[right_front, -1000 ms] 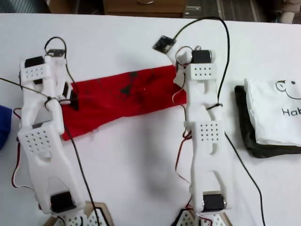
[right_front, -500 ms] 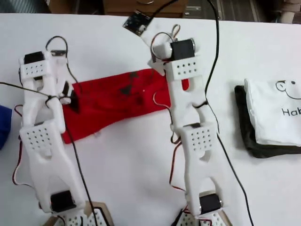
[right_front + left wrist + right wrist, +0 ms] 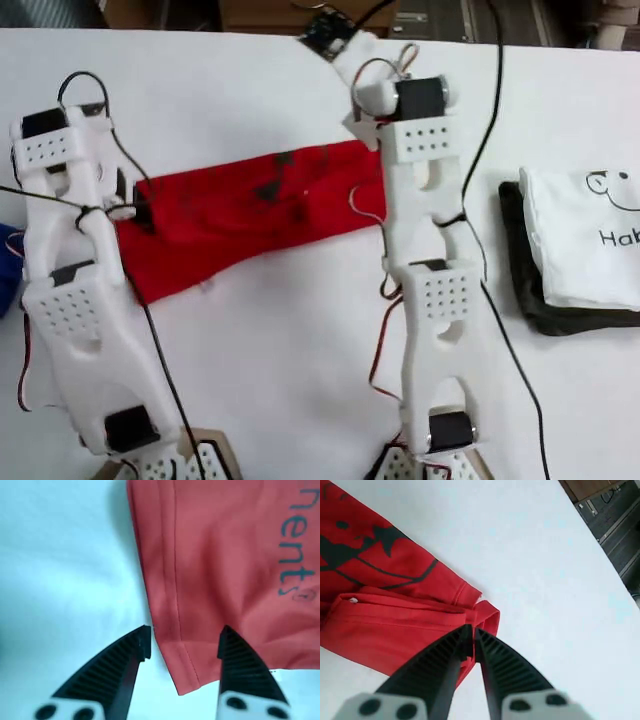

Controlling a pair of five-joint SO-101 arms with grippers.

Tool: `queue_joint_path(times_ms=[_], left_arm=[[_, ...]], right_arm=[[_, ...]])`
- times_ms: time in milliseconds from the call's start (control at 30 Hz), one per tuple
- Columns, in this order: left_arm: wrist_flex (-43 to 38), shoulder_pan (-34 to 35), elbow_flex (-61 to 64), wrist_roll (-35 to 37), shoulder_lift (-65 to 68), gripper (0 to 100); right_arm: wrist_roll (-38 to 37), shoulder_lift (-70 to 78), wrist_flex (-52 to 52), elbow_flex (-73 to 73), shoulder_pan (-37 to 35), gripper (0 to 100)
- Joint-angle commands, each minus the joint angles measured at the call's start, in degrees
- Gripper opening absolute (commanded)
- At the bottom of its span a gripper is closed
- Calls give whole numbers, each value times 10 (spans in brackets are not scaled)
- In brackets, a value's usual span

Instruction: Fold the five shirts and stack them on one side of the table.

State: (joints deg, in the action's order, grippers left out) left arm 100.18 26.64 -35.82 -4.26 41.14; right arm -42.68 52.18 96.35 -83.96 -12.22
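My left gripper (image 3: 185,640) is wide open and holds nothing, its jaws straddling the left hem corner of the red shirt (image 3: 250,215). My right gripper (image 3: 471,630) is almost closed over the shirt's bunched right end. The table (image 3: 300,350) lies bare on the near side, and a folded stack (image 3: 580,250) sits at the right edge.

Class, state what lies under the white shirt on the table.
A dark folded garment lies under the white shirt; only its edge shows. Anything further beneath is covered.
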Motion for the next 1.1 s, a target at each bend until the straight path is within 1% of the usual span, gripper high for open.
queue_joint_path(times_ms=[0, 100, 200, 333, 500, 800, 967, 1067], left_arm=[[-8, 5, 0, 4, -37, 245], [-18, 9, 2, 5, -37, 245], [-18, 26, -2, 23, -24, 245], [-20, 38, -2, 20, 21, 245], [-40, 36, -4, -5, 62, 245], [-40, 34, 1, -15, 73, 245], [-35, 23, -3, -17, 98, 245], [-16, 16, -15, -34, 131, 245]], right_arm=[[2, -44, -14, -23, 25, 22], [2, -44, -38, -23, 41, 22], [2, -44, -58, -23, 70, 22], [2, -44, -60, -26, 95, 22], [2, -44, -60, -25, 88, 22], [2, -44, -59, -23, 73, 22], [2, -44, -59, -23, 73, 22], [2, -44, -59, -23, 73, 22]])
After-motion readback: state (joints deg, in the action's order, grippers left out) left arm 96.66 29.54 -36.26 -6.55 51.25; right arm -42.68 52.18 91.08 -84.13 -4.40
